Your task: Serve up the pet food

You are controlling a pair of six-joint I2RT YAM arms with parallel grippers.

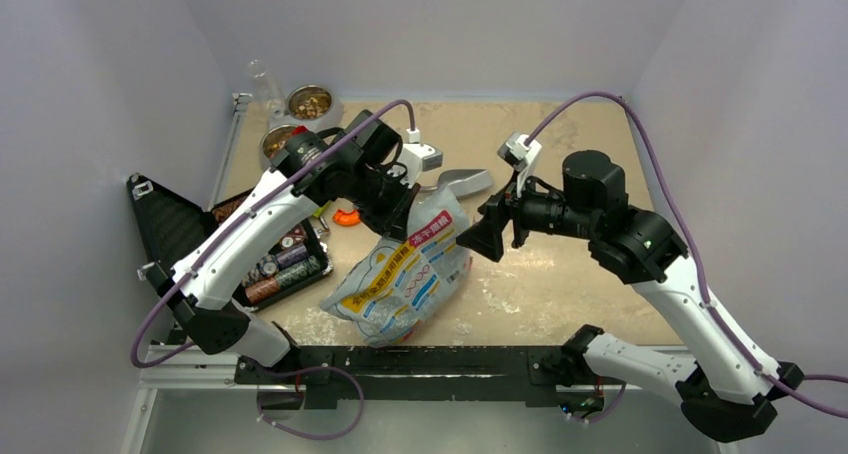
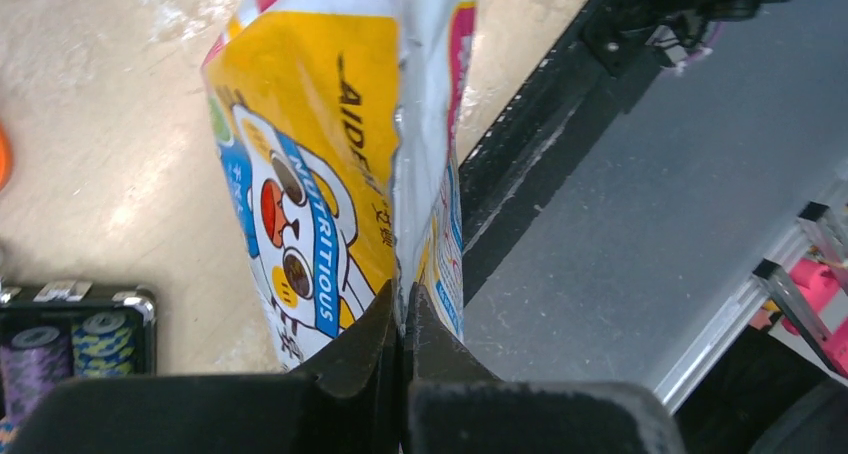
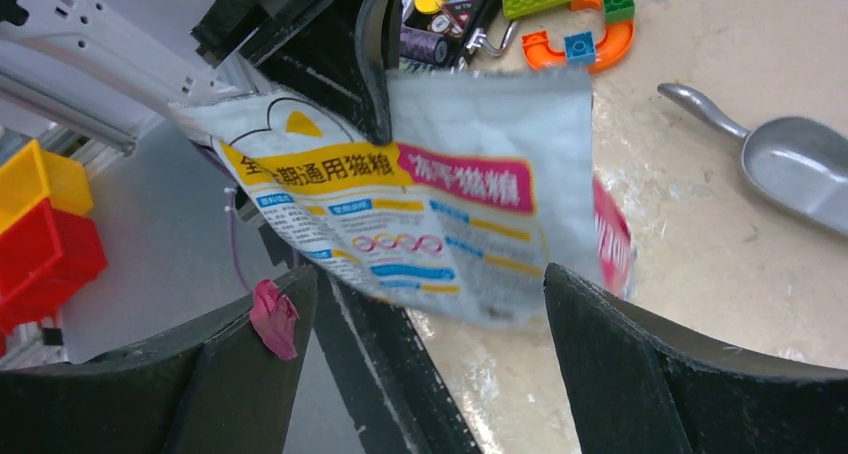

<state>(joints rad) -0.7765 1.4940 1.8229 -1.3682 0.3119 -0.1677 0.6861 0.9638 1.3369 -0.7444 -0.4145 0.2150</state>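
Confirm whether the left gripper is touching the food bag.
Touching. The left wrist view shows the left gripper pinched shut on the edge of the food bag, with no gap.

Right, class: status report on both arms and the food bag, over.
Left gripper jaws shut on the edge of the pet food bag. Right gripper open, facing the bag, nothing held. Metal scoop lies on the table beyond.

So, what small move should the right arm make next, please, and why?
Probably ease the right gripper forward and close it on the pet food bag: its jaws stand open just short of the bag, whose other edge the left gripper holds pinched.
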